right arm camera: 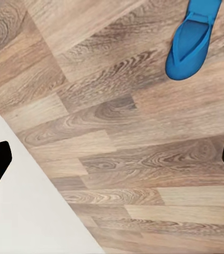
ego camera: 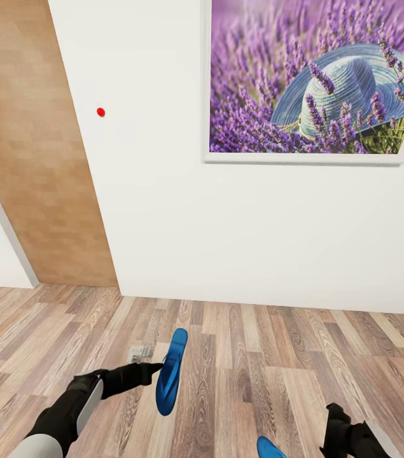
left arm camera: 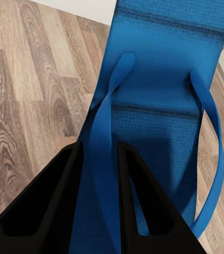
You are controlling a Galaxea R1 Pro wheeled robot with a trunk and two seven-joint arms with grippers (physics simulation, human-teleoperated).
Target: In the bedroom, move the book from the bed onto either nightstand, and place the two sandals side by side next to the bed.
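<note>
One bright blue sandal point(ego camera: 170, 372) hangs above the wood floor, and my left gripper point(ego camera: 153, 370) is shut on it from the side. The left wrist view shows this sandal point(left arm camera: 164, 79) close up, with my left gripper point(left arm camera: 98, 174) closed on its strap between two black fingers point(left arm camera: 43, 211). A second blue sandal point(ego camera: 268, 448) shows at the bottom edge, just left of my right gripper point(ego camera: 338, 426). In the right wrist view, my right gripper point(right arm camera: 112, 161) is open wide with nothing between its fingers, and a blue sandal point(right arm camera: 191, 47) lies apart from it over the floor. The book, bed and nightstand are out of view.
A white wall point(ego camera: 227, 222) stands close ahead with a framed lavender picture point(ego camera: 319, 79) and a small red dot point(ego camera: 100, 112). A wooden door panel point(ego camera: 36, 146) is at the left. A small pale object point(ego camera: 139, 353) lies on the plank floor point(ego camera: 278, 362).
</note>
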